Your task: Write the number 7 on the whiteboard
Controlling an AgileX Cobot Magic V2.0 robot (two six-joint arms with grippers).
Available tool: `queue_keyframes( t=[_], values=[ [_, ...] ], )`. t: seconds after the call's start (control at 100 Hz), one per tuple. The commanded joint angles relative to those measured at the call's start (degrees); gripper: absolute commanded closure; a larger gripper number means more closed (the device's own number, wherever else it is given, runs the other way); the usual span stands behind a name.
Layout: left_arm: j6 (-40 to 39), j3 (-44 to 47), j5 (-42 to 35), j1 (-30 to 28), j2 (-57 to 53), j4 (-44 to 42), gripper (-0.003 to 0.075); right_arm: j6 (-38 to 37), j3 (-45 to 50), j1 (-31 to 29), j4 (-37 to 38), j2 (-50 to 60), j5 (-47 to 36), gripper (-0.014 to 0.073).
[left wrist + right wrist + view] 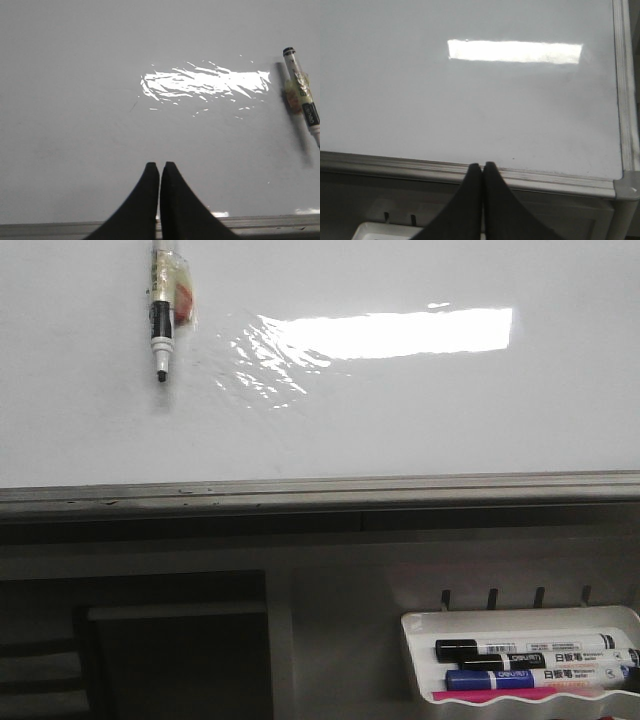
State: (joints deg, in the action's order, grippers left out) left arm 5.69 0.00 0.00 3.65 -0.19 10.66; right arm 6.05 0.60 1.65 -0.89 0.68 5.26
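Both pairs of black tapered fingers are pressed together with nothing between them: the left gripper (pixel 159 172) hangs over the bare middle of the large glossy white whiteboard (pixel 400 410), the right gripper (pixel 482 172) over its grey metal lower edge near the corner. No number 7 shows on the board in any view; only a faint short scratch-like line is visible in the left wrist view, too small to call a stroke. A tape-wrapped black-and-white marker pen (pixel 161 325) lies on the board with its dark tip pointing toward the lower edge, well apart from both grippers. Judging from this, picking up that pen comes first: the left gripper should part its fingers, come down across the taped barrel rather than the tip, and close firmly so the nib stays steady for writing
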Motion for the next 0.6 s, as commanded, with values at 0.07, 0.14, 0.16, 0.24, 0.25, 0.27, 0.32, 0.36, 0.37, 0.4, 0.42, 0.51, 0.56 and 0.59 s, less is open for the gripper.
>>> queue_keyframes(
  t=[0.07, 0.14, 0.16, 0.24, 0.25, 0.27, 0.32, 0.36, 0.37, 0.4, 0.42, 0.51, 0.56, 0.59],
  values=[
    [-0.52, 2.00, -4.27, -0.14, -1.84, 12.67, 0.0741, -0.03, 1.74, -0.38, -10.74, 1.04, -7.66, 0.0657],
    [-0.52, 2.00, -4.36, -0.14, -1.84, 17.84, 0.0741, -0.03, 1.74, -0.38, -16.17, 1.04, -9.73, 0.0657],
    [-0.52, 2.00, -4.36, -0.14, -1.84, 19.31, 0.0741, -0.03, 1.74, -0.38, -17.43, 1.04, -10.36, 0.0657],
    [-0.52, 2.00, -4.36, -0.14, -1.76, 24.34, 0.0741, -0.03, 1.74, -0.38, -22.36, 1.04, -12.15, 0.0657],
    [-0.52, 2.00, -4.36, -0.14, -1.76, 24.83, 0.0741, -0.03, 1.74, -0.38, -22.84, 1.04, -12.26, 0.0657],
    [-0.52, 2.00, -4.36, -0.14, -1.76, 27.05, 0.0741, -0.03, 1.74, -0.38, -24.38, 1.04, -12.37, 0.0657],
    [-0.52, 1.91, -4.50, -0.14, -1.76, 31.45, 0.0741, -0.03, 1.74, -0.38, -29.12, 1.04, -12.26, 0.0657],
    [-0.52, 1.78, -4.74, -0.14, -1.76, 34.47, 0.0741, -0.03, 1.74, -0.38, -33.23, 1.04, -11.77, 0.0657],
    [-0.52, 1.78, -4.74, -0.14, -1.76, 35.71, 0.0741, -0.03, 1.64, -0.38, -34.34, 1.04, -11.62, 0.0657],
    [-0.52, 1.52, -4.91, -0.14, -1.76, 38.62, 0.0741, -0.03, 1.54, -0.38, -35.84, 1.04, -10.68, 0.0657],
    [-0.52, 1.50, -4.91, -0.14, -1.76, 39.43, 0.0741, -0.03, 1.26, -0.38, -36.24, 1.04, -9.74, 0.0657],
    [-0.52, -0.07, -3.27, -0.14, -1.76, 41.00, 0.0741, -0.03, -0.50, -0.38, -36.18, 1.04, -4.51, 0.0655],
    [-0.29, -1.63, -1.43, -0.02, -1.76, 40.74, 0.0741, -0.03, -1.85, -0.38, -35.75, 0.82, -2.16, 0.0655],
    [0.01, -2.68, 0.00, -0.02, -1.60, 40.06, 0.0741, -0.03, -3.08, -0.38, -35.25, 0.46, -0.57, 0.0654]
  ],
)
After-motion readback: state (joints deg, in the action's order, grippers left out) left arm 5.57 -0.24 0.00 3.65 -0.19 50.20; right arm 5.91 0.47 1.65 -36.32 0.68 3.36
